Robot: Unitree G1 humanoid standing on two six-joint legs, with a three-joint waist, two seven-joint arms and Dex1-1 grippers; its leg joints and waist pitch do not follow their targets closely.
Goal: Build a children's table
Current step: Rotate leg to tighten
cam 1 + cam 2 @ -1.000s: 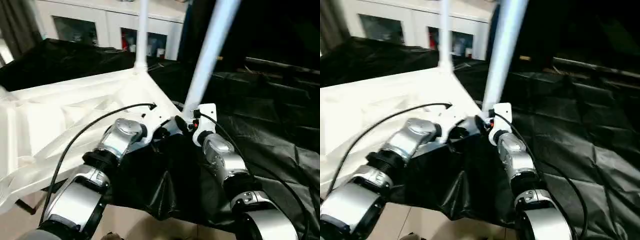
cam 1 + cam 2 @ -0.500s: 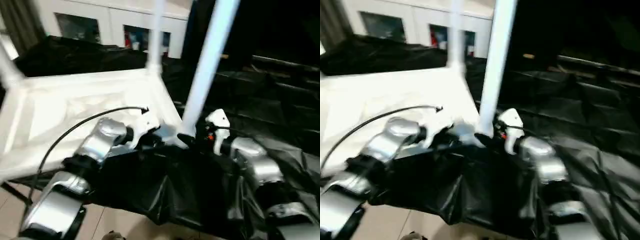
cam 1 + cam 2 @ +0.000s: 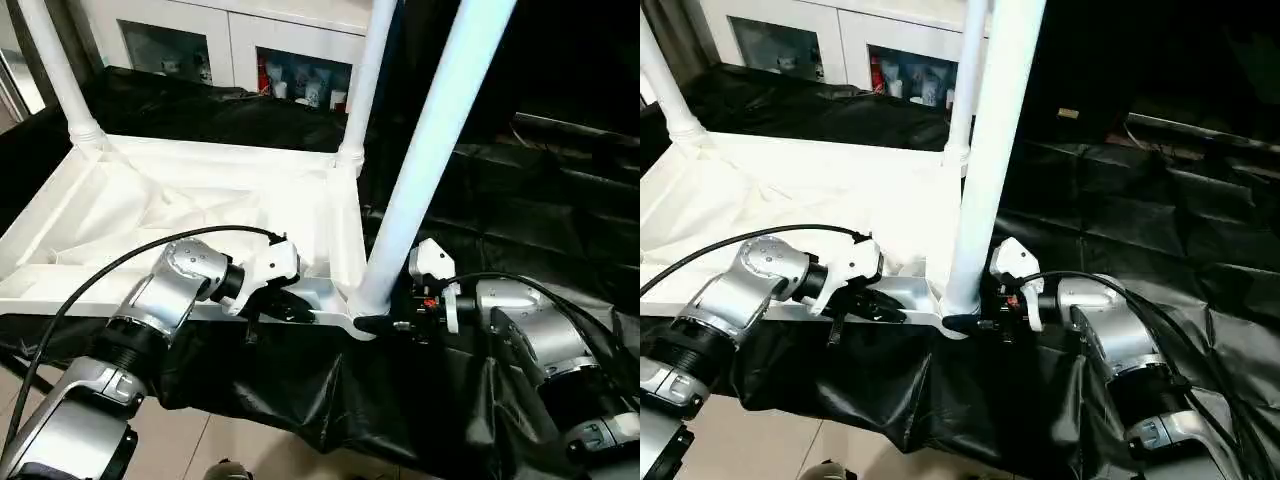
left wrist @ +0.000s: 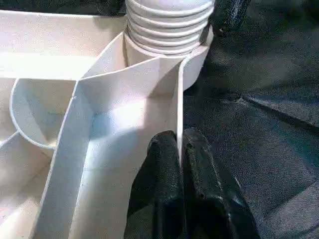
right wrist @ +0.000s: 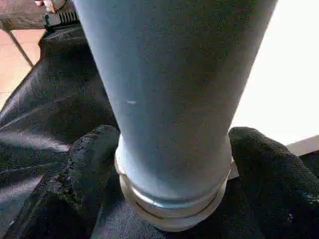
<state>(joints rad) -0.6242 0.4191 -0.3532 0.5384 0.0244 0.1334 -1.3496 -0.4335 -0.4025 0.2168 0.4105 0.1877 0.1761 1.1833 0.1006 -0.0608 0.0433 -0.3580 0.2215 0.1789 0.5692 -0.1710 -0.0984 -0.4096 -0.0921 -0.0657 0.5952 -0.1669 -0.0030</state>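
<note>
The white table top lies upside down on the black drape, ribbed underside up. Three white legs stand in its corner sockets: far left, far right and the near right one. My left gripper is shut on the top's near rim wall, a short way from the near right corner. My right gripper is shut on the base of the near right leg, one black finger on each side of its collar. The leg's threaded end sits in the socket.
A white cabinet with glass doors stands behind the table. The black drape covers the work table to the right in folds. The table's front edge and the tiled floor lie just under my forearms. A black cable arcs over my left forearm.
The table top has swung round as the grippers moved. The top now lies flatter on the drape, with a far left leg in view. Both grippers keep their holds.
</note>
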